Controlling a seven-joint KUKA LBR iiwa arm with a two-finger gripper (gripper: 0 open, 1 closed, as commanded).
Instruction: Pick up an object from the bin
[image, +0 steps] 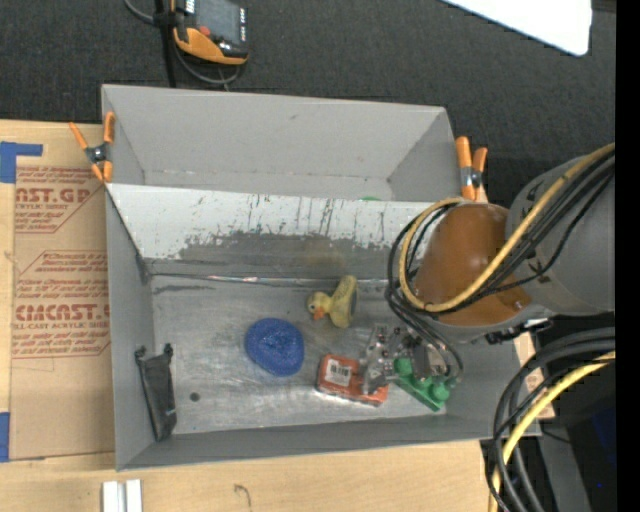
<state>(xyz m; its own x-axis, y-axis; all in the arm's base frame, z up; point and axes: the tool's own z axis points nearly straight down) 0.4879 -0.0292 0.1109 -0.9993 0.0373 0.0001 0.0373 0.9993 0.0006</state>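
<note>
Gripper sits low near the bin's front right corner, over the right end of a flat red packet, with a green toy just beside it; open or closed, impossible to tell. The packet looks light, thin and slippery, so a pinch across its narrow width seems best.

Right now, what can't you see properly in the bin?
Camera view:
The green thing: partly under the gripper, so its shape is unclear.
The orange-red packet: label too small to read, right end behind the gripper.
The black thing at far left: too dark to tell what it is.
</note>
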